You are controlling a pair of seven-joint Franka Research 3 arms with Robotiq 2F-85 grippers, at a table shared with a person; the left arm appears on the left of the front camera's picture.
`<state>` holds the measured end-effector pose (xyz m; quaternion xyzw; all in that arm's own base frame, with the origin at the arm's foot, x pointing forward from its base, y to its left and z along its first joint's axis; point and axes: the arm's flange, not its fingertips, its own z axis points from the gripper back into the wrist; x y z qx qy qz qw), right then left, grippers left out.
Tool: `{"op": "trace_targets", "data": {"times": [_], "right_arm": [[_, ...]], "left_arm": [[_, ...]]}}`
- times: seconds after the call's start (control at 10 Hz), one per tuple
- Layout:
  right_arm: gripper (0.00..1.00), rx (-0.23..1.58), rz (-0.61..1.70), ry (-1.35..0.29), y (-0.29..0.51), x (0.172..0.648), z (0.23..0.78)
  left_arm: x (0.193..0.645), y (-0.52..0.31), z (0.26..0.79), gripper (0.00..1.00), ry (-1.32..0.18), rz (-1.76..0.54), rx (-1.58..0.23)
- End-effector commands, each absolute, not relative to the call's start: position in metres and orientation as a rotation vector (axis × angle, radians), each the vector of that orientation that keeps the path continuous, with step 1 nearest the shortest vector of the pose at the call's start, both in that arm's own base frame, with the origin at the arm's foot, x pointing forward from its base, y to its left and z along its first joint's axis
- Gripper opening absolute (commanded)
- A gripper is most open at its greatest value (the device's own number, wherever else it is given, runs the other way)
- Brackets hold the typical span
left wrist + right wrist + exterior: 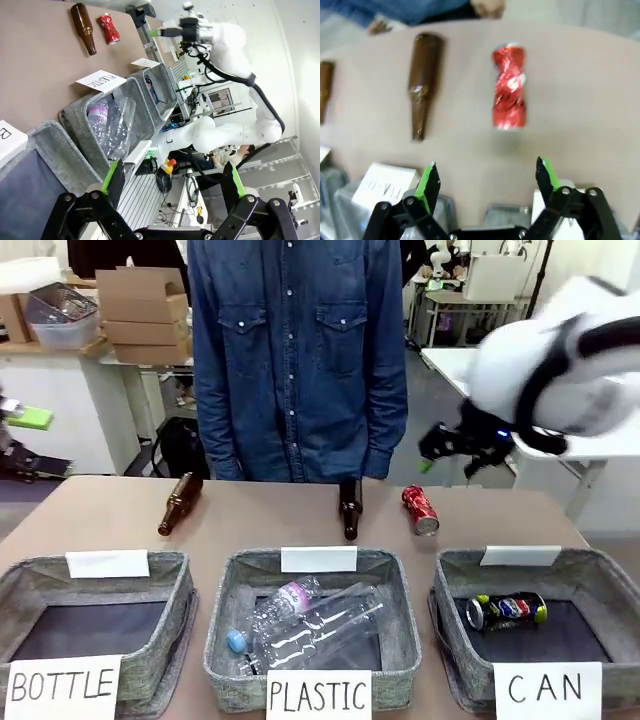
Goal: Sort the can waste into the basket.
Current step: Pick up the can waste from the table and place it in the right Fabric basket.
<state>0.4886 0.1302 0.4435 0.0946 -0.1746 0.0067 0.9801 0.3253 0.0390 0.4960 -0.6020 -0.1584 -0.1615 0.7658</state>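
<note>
The right gripper (pixel 487 175) hovers above the red can (pixel 509 92), pointing down at it, jaws spread and empty; the left gripper (pixel 172 180) has its jaws spread too.

My right gripper (pixel 486 176) hangs with its jaws wide apart over a bare strip of the brown tabletop (pixel 580 100). The way from it to the crumpled shiny red metal can (pixel 509 95) is open table. On one side of that can the surface is bare out to the table's edge. On the other side a brown glass bottle (pixel 422 82) lies near it, roughly parallel, with a gap of bare table between them. Past the can, a person's hand (pixel 487 7) sits blurred by the far edge. The grey woven-fabric basket signed "CAN" (pixel 600 562) is open on top. A dented dark-and-silver can (pixel 507 610) lies on part of its dark floor, and the rest is free.
</note>
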Motion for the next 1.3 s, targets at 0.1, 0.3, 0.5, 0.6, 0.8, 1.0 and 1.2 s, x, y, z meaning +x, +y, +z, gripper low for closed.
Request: {"op": "trace_targets", "data": {"times": [0.1, 0.3, 0.5, 0.6, 0.8, 1.0, 1.2], "right_arm": [[1.00, 0.077, -0.034, -0.231, 0.149, 0.562, 0.402], [1.00, 0.099, 0.010, -0.182, 0.146, 0.595, 0.364], [1.00, 0.084, 0.025, -0.098, 0.148, 0.609, 0.335], [1.00, 0.068, 0.013, -0.074, 0.149, 0.613, 0.322], [1.00, 0.061, 0.020, -0.061, 0.149, 0.612, 0.319], [1.00, 0.070, 0.028, -0.052, 0.147, 0.609, 0.323], [0.40, 0.047, 0.039, -0.039, 0.147, 0.608, 0.323]], "left_arm": [[0.322, 0.040, 0.498, 1.00, -0.335, -0.359, -1.303], [0.322, 0.040, 0.498, 1.00, -0.335, -0.359, -1.303], [0.322, 0.040, 0.498, 1.00, -0.335, -0.359, -1.303], [0.322, 0.040, 0.498, 1.00, -0.335, -0.359, -1.303], [0.322, 0.040, 0.498, 1.00, -0.335, -0.359, -1.303], [0.322, 0.040, 0.498, 1.00, -0.335, -0.359, -1.303], [0.322, 0.040, 0.498, 1.00, -0.335, -0.359, -1.303]]}}
